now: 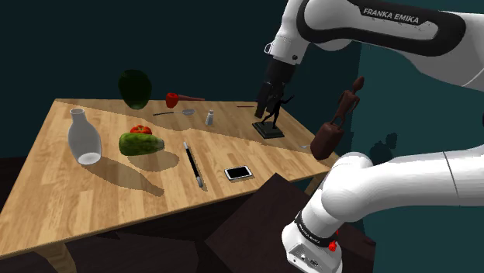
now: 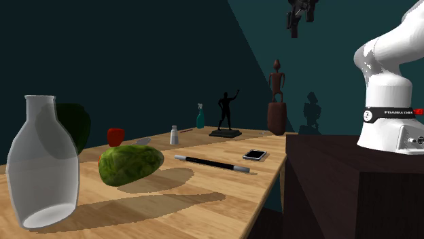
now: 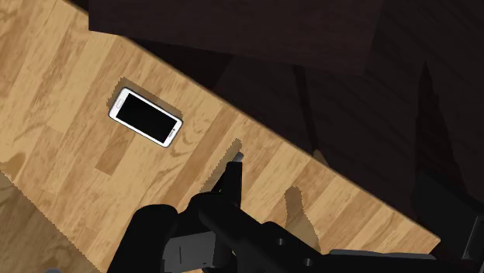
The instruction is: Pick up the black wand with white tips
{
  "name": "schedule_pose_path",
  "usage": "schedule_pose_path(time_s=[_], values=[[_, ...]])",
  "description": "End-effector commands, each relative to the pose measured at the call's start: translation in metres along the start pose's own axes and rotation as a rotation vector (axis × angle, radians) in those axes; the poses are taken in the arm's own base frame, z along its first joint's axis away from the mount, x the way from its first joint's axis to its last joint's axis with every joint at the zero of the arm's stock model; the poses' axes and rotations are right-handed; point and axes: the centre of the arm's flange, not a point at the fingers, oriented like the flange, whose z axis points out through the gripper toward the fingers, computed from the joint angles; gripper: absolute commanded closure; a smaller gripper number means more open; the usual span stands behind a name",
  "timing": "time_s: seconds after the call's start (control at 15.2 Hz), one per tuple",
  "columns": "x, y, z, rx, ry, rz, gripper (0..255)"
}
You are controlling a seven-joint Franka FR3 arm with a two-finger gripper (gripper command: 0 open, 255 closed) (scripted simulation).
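Nothing is done yet: the black wand (image 1: 192, 163) lies untouched on the table (image 1: 46, 209), the gripper (image 1: 269, 107) hanging high above, well apart (whether open or closed cannot be told).

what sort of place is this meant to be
Likely a living or dining room at home: a wooden table holds a clear vase, a dark figurine and a phone, with teal walls behind.

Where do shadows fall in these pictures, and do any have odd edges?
Shoulder view: the translucent vase throws a long shadow over the table toward the wand. Second exterior view: that shadow stretches toward the view's right; the wall behind is dim. Wrist view: shadows near the phone have jagged, stair-stepped edges.
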Motion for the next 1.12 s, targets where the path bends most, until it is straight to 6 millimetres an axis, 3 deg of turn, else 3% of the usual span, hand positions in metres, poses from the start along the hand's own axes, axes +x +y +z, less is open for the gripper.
schedule_pose_path(time_s=[0.0,1.06], values=[[0.000,0.000,0.000,0.000,0.000,0.000,0],[0.121,0.012,0.167,-0.075,0.043,0.221,0]])
